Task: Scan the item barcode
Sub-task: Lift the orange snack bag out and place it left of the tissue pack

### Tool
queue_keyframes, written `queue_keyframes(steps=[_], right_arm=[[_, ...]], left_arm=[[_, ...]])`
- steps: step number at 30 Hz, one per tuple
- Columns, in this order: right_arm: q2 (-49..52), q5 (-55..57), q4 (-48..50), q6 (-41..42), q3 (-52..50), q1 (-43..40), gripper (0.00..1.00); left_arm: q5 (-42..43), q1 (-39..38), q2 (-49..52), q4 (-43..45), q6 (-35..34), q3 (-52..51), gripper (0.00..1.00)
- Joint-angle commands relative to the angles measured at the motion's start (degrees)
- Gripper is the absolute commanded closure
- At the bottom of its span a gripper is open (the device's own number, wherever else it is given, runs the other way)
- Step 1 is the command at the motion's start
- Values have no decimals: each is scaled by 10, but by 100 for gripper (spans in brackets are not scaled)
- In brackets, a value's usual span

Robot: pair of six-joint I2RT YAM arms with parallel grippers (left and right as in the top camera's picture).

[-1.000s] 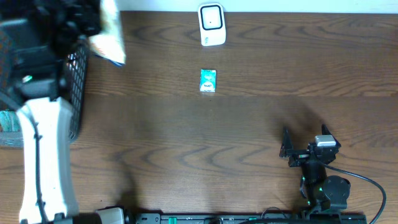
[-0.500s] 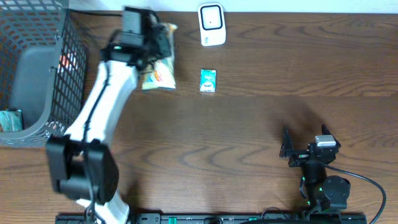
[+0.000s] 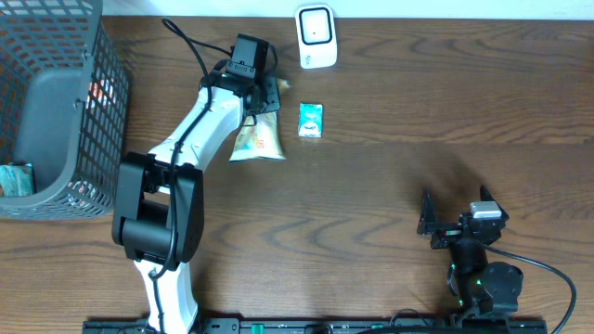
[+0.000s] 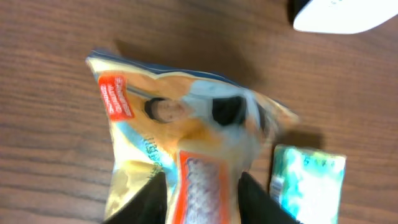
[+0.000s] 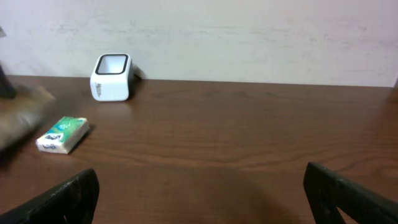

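The item, an orange and yellow snack bag (image 3: 257,139), is a little above the wooden table just below and left of the white scanner (image 3: 316,37). My left gripper (image 3: 264,96) is over the bag's upper end. In the left wrist view its jaws stand apart, and the bag (image 4: 180,130) shows in the gap and runs on past the left fingertip (image 4: 158,193). The left gripper (image 4: 203,182) reads as open. The scanner (image 4: 342,15) shows at that view's top right corner. My right gripper (image 3: 427,215) rests open near the front right, with nothing between its fingers (image 5: 202,199).
A small green packet (image 3: 310,120) lies right of the bag, in front of the scanner (image 5: 112,76); it also shows in the wrist views (image 4: 308,180) (image 5: 63,134). A dark wire basket (image 3: 111,102) with a few items stands at the far left.
The left arm swung from the basket to the right with the bag and brought it down in front of the scanner. Its jaws have parted. The right arm has not moved.
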Motion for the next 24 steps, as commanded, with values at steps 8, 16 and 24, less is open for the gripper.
queue_keyframes(steps=[8, 16, 24], right_arm=[[-3, 2, -2, 0, -1, 4, 1], [-3, 2, -2, 0, -1, 4, 1], [-3, 2, -2, 0, -1, 4, 1]], left_arm=[[-16, 6, -41, 25, 92, 38, 57], [-66, 65, -160, 89, 144, 45, 51], [-64, 250, -264, 110, 134, 45, 28]])
